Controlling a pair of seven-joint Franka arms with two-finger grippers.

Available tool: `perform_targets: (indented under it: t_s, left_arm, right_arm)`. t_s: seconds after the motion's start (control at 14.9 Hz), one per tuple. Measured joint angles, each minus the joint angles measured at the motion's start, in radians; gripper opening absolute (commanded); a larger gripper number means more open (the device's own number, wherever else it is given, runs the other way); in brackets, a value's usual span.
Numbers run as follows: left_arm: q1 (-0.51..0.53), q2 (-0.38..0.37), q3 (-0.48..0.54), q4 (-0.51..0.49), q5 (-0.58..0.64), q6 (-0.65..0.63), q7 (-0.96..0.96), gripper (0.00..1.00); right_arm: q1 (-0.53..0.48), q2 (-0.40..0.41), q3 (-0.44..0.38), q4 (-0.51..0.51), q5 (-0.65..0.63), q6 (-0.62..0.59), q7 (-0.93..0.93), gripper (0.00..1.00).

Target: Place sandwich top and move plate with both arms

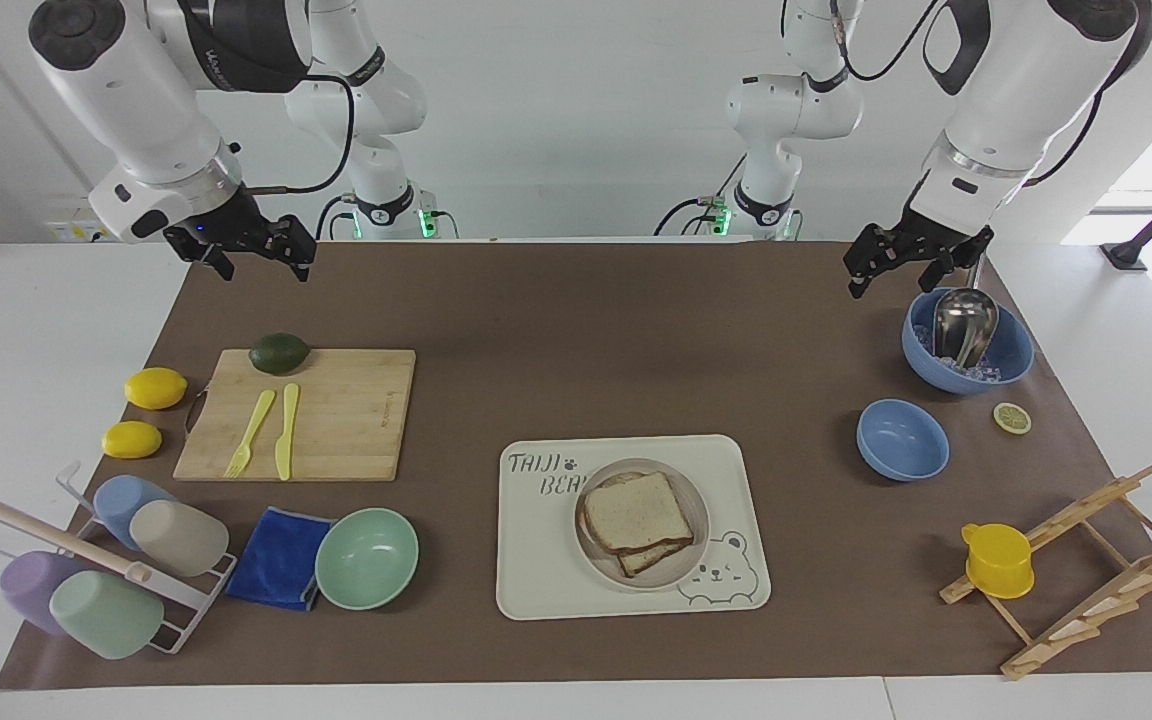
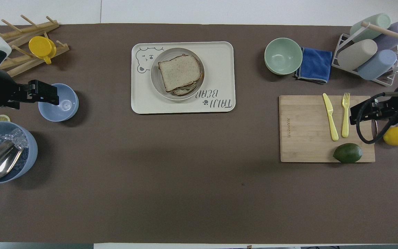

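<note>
Left gripper [image 1: 896, 262] raised, jaws apart, near the table's left-arm end; right gripper [image 1: 254, 248] likewise raised, open, at the opposite end.

On my brown mat I see a cutting board [image 1: 300, 413] carrying an avocado [image 1: 279, 352], a yellow fork [image 1: 250, 432] and a knife [image 1: 287, 430]. Two lemons [image 1: 155, 388] lie beside it. A mint bowl [image 1: 367, 557] sits against a blue cloth [image 1: 279, 557].
</note>
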Motion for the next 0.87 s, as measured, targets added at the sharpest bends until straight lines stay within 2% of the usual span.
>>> perform_targets:
  t_s: [0.33,0.87]
  left_arm:
    - [0.017,-0.020,0.000,-0.002,0.001,-0.074,0.004,1.00]
    - [0.018,-0.028,-0.004,-0.018,0.001,-0.075,0.030,1.00]
  right_arm:
    - [0.000,0.000,0.000,0.000,0.000,0.000,0.000,1.00]
    - [0.000,0.000,0.000,0.000,0.000,0.000,0.000,1.00]
